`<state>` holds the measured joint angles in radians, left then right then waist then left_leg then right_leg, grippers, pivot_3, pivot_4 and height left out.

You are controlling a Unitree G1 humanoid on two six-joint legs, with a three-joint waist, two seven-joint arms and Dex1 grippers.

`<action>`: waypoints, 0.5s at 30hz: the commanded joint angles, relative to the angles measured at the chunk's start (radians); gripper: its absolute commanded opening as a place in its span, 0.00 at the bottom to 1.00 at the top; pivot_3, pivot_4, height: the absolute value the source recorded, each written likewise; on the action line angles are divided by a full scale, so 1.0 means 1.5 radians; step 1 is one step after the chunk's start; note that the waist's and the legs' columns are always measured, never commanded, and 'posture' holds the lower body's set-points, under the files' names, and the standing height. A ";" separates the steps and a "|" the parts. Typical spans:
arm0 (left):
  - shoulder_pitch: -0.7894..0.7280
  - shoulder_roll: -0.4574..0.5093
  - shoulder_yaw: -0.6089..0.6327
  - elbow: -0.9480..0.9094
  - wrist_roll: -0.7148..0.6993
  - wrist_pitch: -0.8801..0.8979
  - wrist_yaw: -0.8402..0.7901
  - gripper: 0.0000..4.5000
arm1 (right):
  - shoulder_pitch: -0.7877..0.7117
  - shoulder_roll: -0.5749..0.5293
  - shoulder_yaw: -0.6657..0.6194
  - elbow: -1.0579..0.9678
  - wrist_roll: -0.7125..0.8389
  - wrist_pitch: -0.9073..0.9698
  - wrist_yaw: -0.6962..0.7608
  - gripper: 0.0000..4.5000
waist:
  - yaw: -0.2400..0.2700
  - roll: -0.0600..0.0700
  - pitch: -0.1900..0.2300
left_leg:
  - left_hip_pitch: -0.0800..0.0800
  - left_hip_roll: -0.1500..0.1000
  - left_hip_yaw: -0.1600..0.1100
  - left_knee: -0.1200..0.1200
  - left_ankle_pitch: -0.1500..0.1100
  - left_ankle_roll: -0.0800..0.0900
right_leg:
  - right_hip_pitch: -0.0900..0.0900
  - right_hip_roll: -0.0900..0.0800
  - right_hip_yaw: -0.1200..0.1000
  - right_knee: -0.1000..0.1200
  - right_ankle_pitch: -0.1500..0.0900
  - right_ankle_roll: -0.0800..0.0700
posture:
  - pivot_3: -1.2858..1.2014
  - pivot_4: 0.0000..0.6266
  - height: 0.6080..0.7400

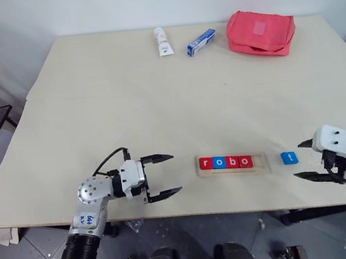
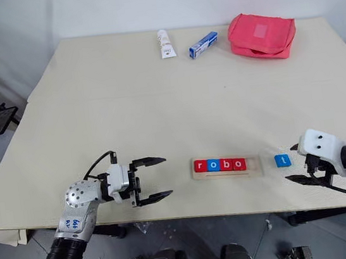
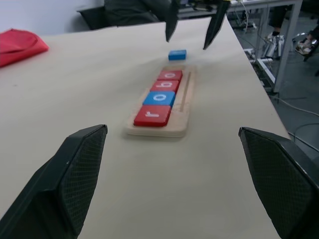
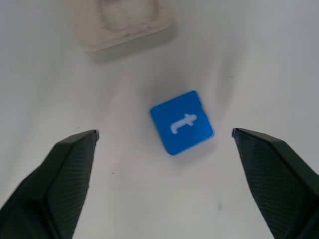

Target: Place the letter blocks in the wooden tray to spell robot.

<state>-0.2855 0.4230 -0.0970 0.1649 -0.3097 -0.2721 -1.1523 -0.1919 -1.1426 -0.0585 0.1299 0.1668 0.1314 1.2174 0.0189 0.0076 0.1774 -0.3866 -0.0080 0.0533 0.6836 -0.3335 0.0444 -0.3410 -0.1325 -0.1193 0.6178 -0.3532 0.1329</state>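
Observation:
The wooden tray (image 1: 262, 164) lies near the table's front edge and holds several letter blocks in a row: red r (image 1: 205, 163), blue o (image 1: 219, 162), red b (image 1: 232, 162), red o (image 1: 245, 161). Its right end slot is bare. A blue t block (image 1: 289, 157) lies flat on the table just right of the tray, also the t block (image 4: 182, 122). My right gripper (image 1: 306, 160) is open a little to the right of that block, holding nothing. My left gripper (image 1: 165, 176) is open left of the tray, pointing at it and holding nothing.
At the table's far edge lie a white tube (image 1: 161, 41), a blue-and-white box (image 1: 201, 42) and a red pouch (image 1: 260, 32). The table's front edge (image 1: 171, 213) runs close under both grippers.

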 commanded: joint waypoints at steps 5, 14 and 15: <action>0.041 0.008 0.005 -0.069 -0.006 0.007 0.026 1.00 | -0.145 0.044 0.107 0.184 -0.077 -0.114 0.081 1.00 | 0.000 0.000 0.000 | 0.000 0.001 -0.001 0.000 0.000 0.000 | 0.000 0.000 -0.002 0.000 0.000 0.000 | 0.52 0.24 1.00; 0.061 0.013 0.005 -0.094 -0.004 0.015 0.047 1.00 | -0.176 0.054 0.130 0.235 -0.096 -0.139 0.125 0.52 | 0.000 -0.002 -0.001 | 0.000 0.001 -0.001 0.001 0.000 0.000 | 0.001 0.000 -0.002 0.000 0.000 0.000 | 0.52 0.24 1.00; 0.062 0.013 0.004 -0.096 -0.004 0.016 0.048 1.00 | -0.175 0.053 0.128 0.233 -0.095 -0.138 0.124 0.44 | 0.000 -0.002 -0.001 | 0.000 0.001 -0.001 0.001 0.000 0.000 | 0.001 0.000 -0.002 0.000 0.000 0.000 | 0.52 0.24 1.00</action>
<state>-0.2037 0.4373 -0.0954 0.0542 -0.3096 -0.2453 -1.0891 -0.4592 -1.0680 0.1242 0.4567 0.0564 -0.0787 1.4147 0.0189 0.0043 0.1762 -0.3860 -0.0068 0.0513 0.6847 -0.3333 0.0440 -0.3387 -0.1327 -0.1225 0.6184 -0.3532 0.1329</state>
